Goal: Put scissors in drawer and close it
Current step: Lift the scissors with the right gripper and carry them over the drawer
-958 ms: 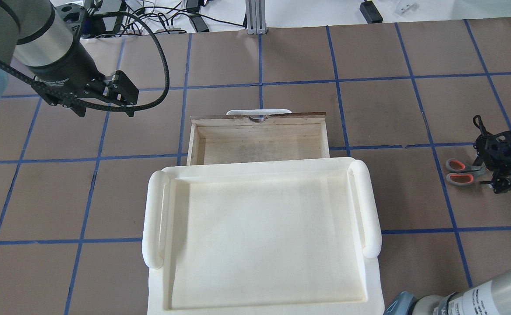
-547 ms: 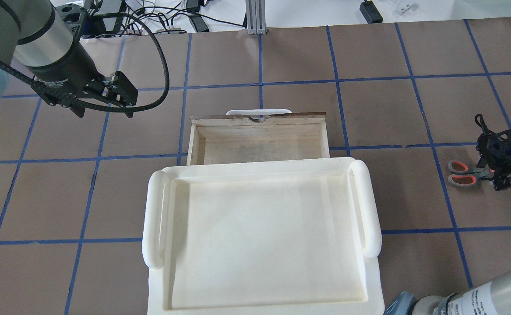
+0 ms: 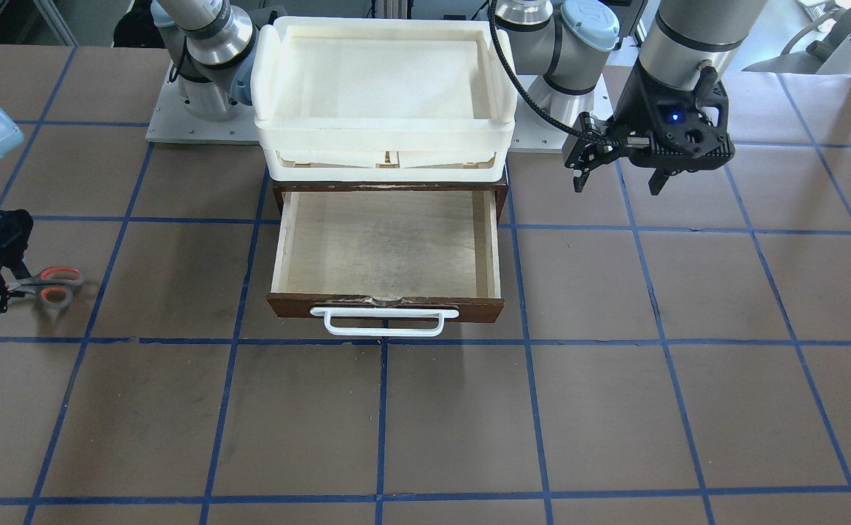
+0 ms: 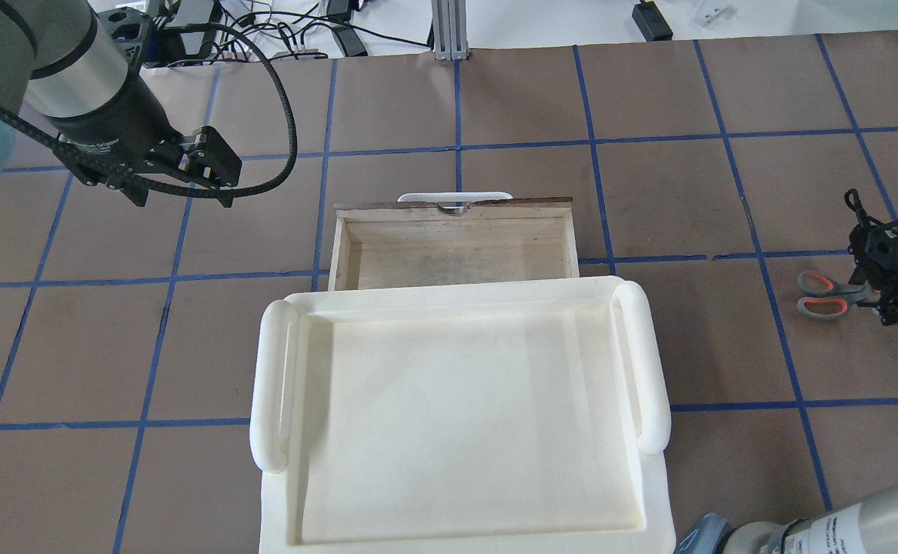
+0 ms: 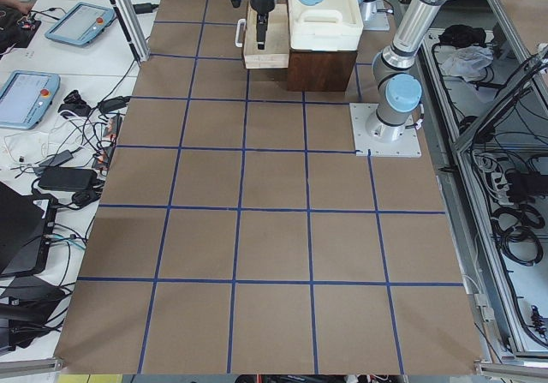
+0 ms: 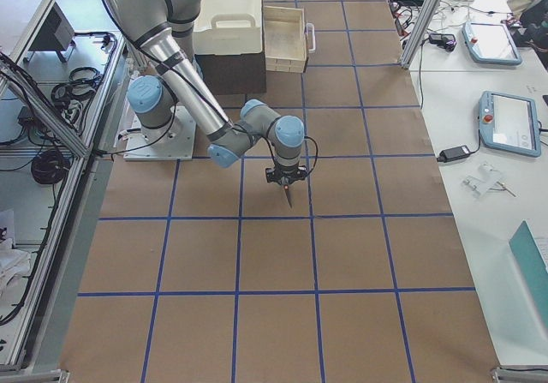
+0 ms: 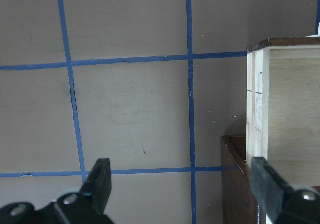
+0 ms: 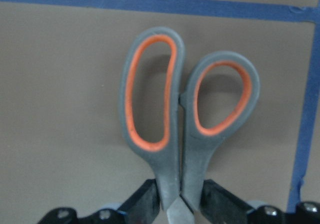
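The scissors, grey handles with orange inner loops, are at the table's far right. My right gripper is shut on them just below the handles, as the right wrist view shows with the scissors pinched between the fingers. They also show at the left edge of the front view. The drawer is pulled open and empty, its white handle facing away from me. My left gripper is open and empty, hovering left of the drawer.
A large white plastic tray sits on top of the brown cabinet that holds the drawer. The table is brown with a blue tape grid. The drawer's corner is at the right of the left wrist view.
My right gripper has closed on the scissors. The left arm has barely moved. The drawer stays open.
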`<state>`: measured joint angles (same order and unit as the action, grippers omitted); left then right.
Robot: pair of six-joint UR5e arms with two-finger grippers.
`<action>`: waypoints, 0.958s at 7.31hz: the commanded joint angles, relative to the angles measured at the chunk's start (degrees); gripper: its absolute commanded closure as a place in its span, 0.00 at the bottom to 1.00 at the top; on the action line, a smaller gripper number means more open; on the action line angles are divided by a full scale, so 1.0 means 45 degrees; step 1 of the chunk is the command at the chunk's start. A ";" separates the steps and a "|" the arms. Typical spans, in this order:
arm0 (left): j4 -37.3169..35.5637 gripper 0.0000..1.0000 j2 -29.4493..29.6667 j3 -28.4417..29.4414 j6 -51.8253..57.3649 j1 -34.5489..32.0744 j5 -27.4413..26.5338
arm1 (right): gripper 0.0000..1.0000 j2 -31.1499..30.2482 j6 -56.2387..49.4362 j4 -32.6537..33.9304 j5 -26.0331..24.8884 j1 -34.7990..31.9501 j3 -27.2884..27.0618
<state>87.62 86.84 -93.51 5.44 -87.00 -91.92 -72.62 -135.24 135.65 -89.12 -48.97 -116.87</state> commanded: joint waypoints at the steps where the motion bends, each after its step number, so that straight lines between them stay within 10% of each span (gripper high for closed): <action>1: 0.0000 0.00 0.0000 0.0000 0.0001 0.0017 -0.0003 | 1.00 -0.0636 -0.0045 -0.0240 0.0117 -0.0036 0.0479; 7: 0.0000 0.00 0.0000 0.0000 0.0001 0.0018 -0.0003 | 1.00 -0.2845 0.3089 -0.7845 0.0606 -0.2706 0.5883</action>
<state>87.63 86.84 -93.51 5.45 -86.88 -91.93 -84.80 -126.43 108.08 -86.75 -57.93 -96.53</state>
